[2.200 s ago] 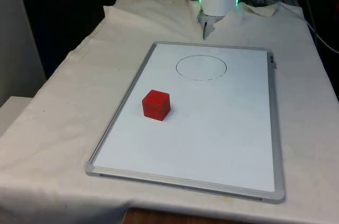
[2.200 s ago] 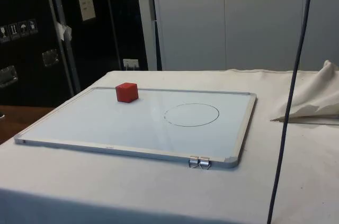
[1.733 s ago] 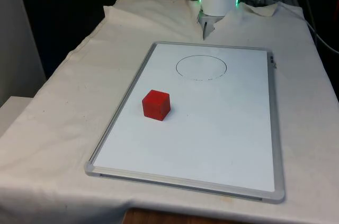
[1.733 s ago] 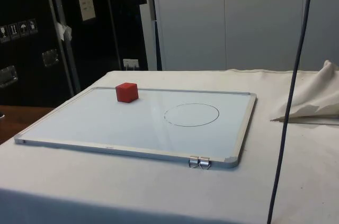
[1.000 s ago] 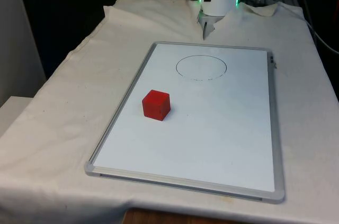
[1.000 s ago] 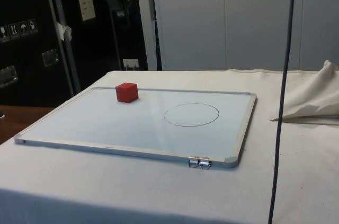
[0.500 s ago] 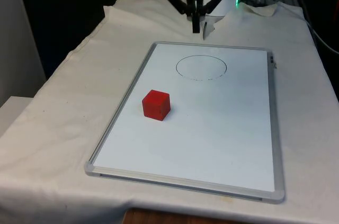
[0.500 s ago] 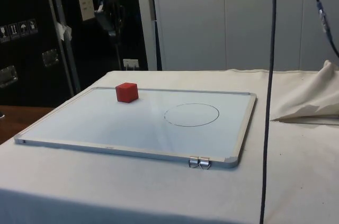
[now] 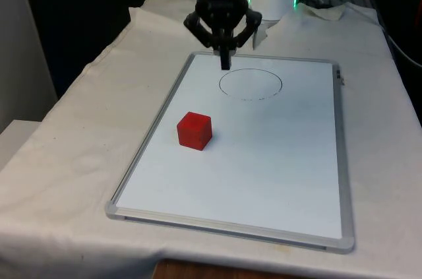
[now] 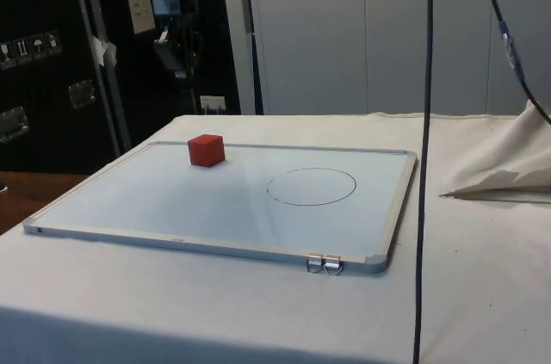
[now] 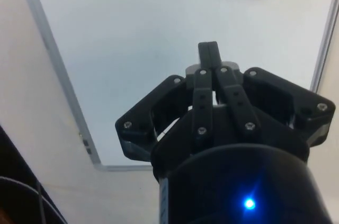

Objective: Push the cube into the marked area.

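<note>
Hovering above the middle of the white metal-framed whiteboard [image 9: 264,160], our black two-finger gripper [image 9: 225,62] has its fingers pressed together with nothing between them, as the wrist view [image 11: 208,54] makes plain. The small red cube [image 9: 194,130] sits on the whiteboard near its edge on the front view's left, well apart from the thin black drawn circle [image 9: 250,84] that marks the target area. In the side view the cube [image 10: 206,150] rests flat, with the circle [image 10: 312,186] some way off across the board. The whiteboard itself lies on the cloth-covered surface [image 9: 79,127].

We judge that the push has not begun: the gripper is in the air and clear of the cube. To drive the cube toward the circle, we would need to come down on the cube's side facing away from the circle. Several things could go wrong. If we touch the cube off-centre, it may spin and slide sideways rather than toward the circle. The board looks smooth, so a brisk push could send the cube past the mark. Descending too low could scrape the whiteboard or shift it on the cloth, moving the target with it. Striking the cube high could tip it.
</note>
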